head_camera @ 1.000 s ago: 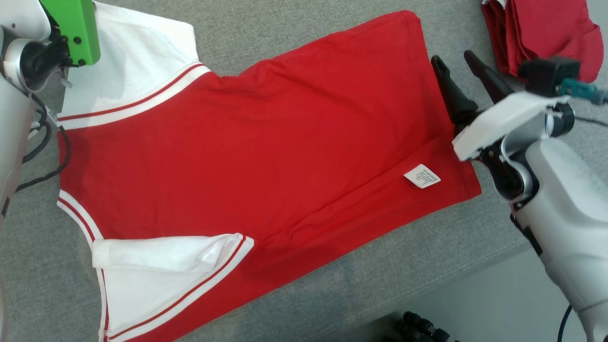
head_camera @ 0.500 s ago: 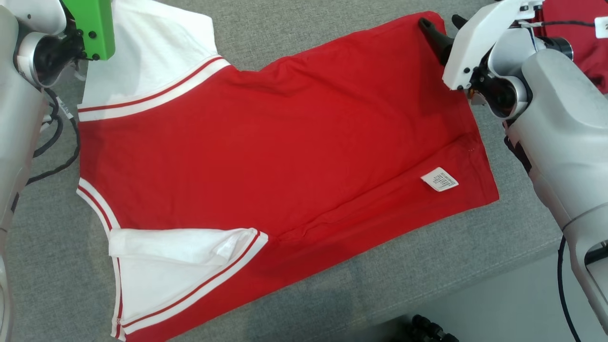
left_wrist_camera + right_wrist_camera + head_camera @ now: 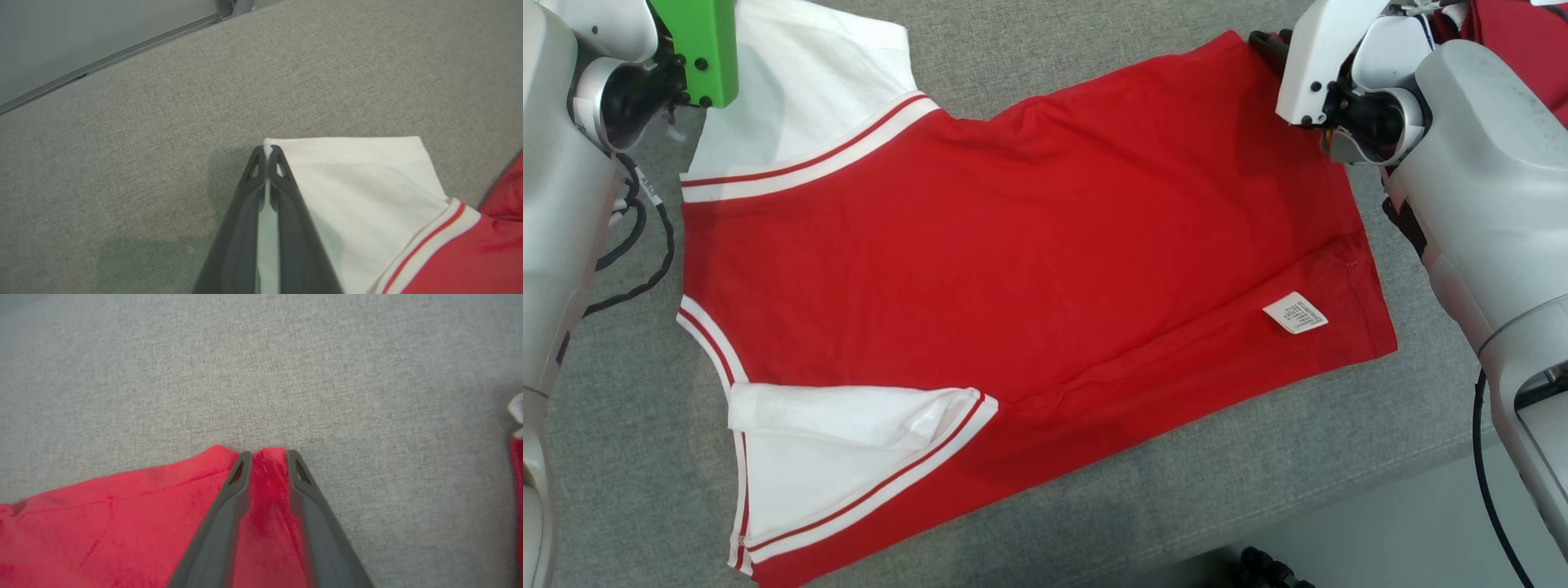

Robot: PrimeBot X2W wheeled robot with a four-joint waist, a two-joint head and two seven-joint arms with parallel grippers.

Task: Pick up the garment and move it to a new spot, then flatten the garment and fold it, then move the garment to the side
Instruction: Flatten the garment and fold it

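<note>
Garment (image 3: pixel 1029 245), a red shirt with white sleeves, lies spread flat on the grey table (image 3: pixel 1094 57), hem toward the table's right end and sleeves toward its left end. The left gripper (image 3: pixel 267 152) is clamped tight on the corner of the far sleeve (image 3: pixel 359 175), on the side of the table away from the robot, with a sliver of white cloth showing at its tips. The right gripper (image 3: pixel 267 455) sits astride the hem corner (image 3: pixel 269 477) on that same far side. Its jaws are partway apart with red cloth bunched between them, and by the look of it the cloth is not pinched yet.

This reads as taking both far corners to slide the shirt toward the table's far side. The right jaws should close fully on both layers before any lift. Both corners should then rise together, level and lightly taut, and travel straight toward the far side. The near sleeve (image 3: pixel 849 441) already lies doubled over, and should come along as the whole shirt is dragged across the table
</note>
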